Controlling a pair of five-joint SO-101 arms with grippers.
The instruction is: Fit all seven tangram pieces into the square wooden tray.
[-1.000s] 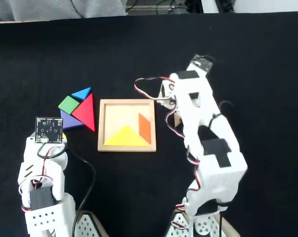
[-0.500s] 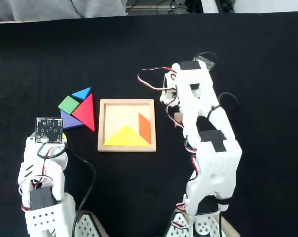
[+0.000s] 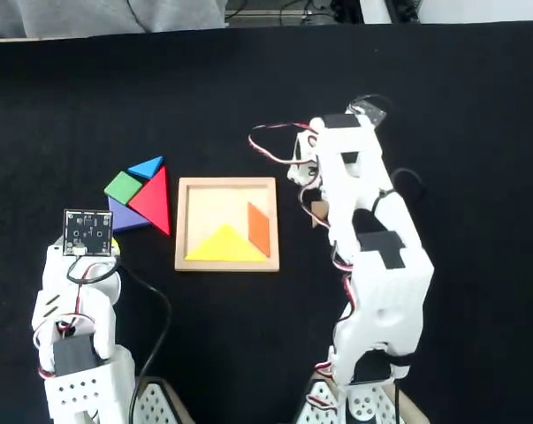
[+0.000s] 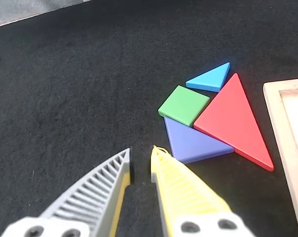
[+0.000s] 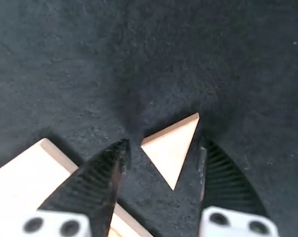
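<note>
Tray holds two of the seven pieces: a yellow triangle and an orange parallelogram. The right gripper is partly open, straddling a pale triangle that lies on the table just beside the tray's corner, with no grip taken yet. The left gripper, all but closed and empty, hangs near a touching cluster on the tray's other side: purple triangle, green square, red triangle and blue triangle. Five pieces remain, and the pale one looks likely to go next.
</note>
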